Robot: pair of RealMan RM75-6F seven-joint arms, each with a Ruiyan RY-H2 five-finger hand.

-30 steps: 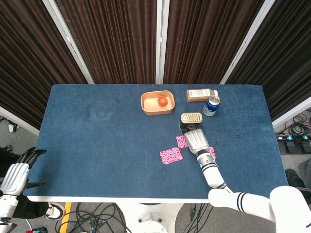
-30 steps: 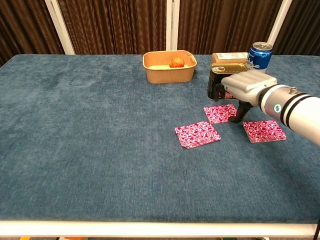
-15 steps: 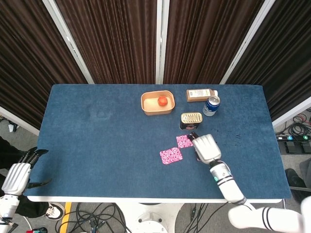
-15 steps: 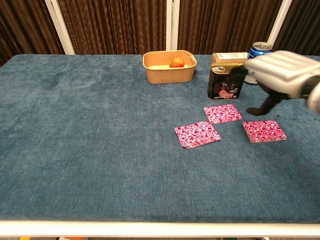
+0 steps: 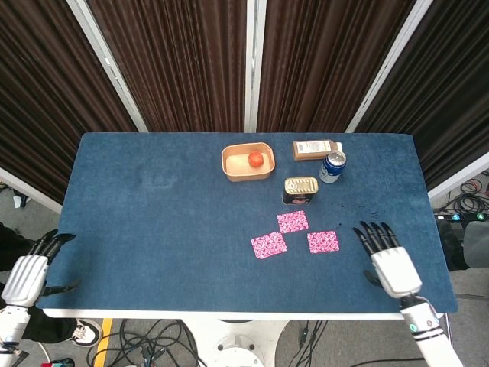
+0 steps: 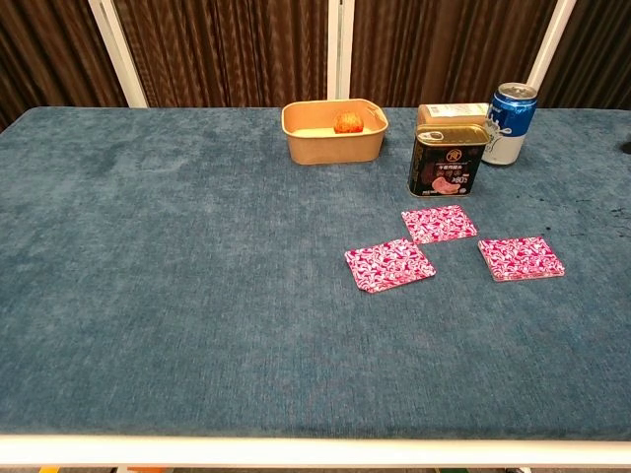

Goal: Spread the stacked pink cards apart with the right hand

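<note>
- Head view: three pink cards lie flat and apart on the blue desk (image 5: 153,206), none overlapping: the left card (image 5: 269,245) sits nearest the front edge, the middle card (image 5: 293,222) lies further back, and the right card (image 5: 323,242) lies off to the right
- The right hand (image 5: 388,260) hovers near the desk's front right corner, well apart from the cards, with its dark fingers (image 5: 372,234) spread and pointing toward the back of the desk; it holds nothing
- The left hand (image 5: 29,270) hangs off the desk's front left corner, fingers apart and empty
- Just behind the middle card stands a dark tin (image 5: 300,189) with a gold lid; a blue drink can (image 5: 332,166) stands near it to the right, and a brown bottle (image 5: 316,149) lies on its side behind that
- A tan bowl (image 5: 247,162) toward the back of the desk holds a small red fruit (image 5: 256,158)
- Chest view: the same three cards show in a loose triangle, the left card (image 6: 389,265) closest to the camera, the middle card (image 6: 439,223) in front of the tin (image 6: 448,161), the right card (image 6: 521,257) beside them, all with bare blue cloth between
- The drink can (image 6: 510,122) stands upright beside the tin, and the tan bowl (image 6: 333,131) with its fruit (image 6: 346,122) sits further left
- Neither hand shows clearly here; only a dark speck sits at the far right edge, too small to make out
</note>
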